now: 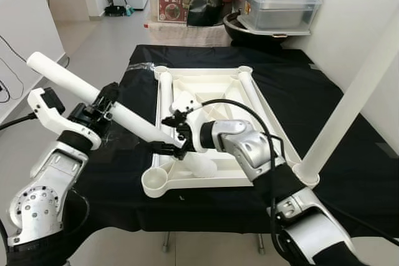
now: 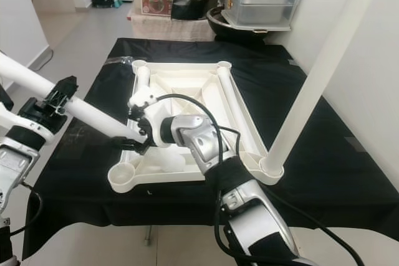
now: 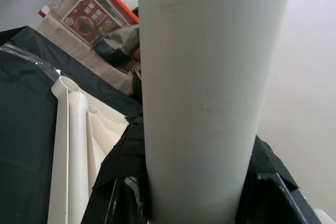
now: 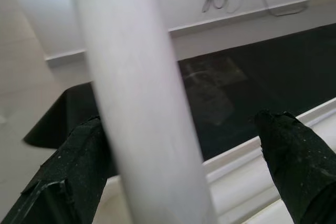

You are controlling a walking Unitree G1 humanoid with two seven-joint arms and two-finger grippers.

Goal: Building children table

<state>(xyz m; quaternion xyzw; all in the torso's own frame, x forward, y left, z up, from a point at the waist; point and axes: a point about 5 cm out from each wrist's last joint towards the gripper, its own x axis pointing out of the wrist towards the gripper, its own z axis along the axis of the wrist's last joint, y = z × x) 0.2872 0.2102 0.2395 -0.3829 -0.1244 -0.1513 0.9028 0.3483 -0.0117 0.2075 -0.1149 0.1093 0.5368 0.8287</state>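
Both our arms are at one white leg (image 1: 93, 95): our left claw (image 1: 107, 103) is clamped round its middle, and our right claw (image 1: 169, 134) straddles its lower end with fingers spread, above the upturned tabletop (image 1: 212, 91) on the black counter (image 1: 349, 154). Another leg (image 1: 349, 101) stands upright to the right of our right claw.

White table leg (image 1: 93, 96) slants above upturned white tabletop (image 1: 212, 88)
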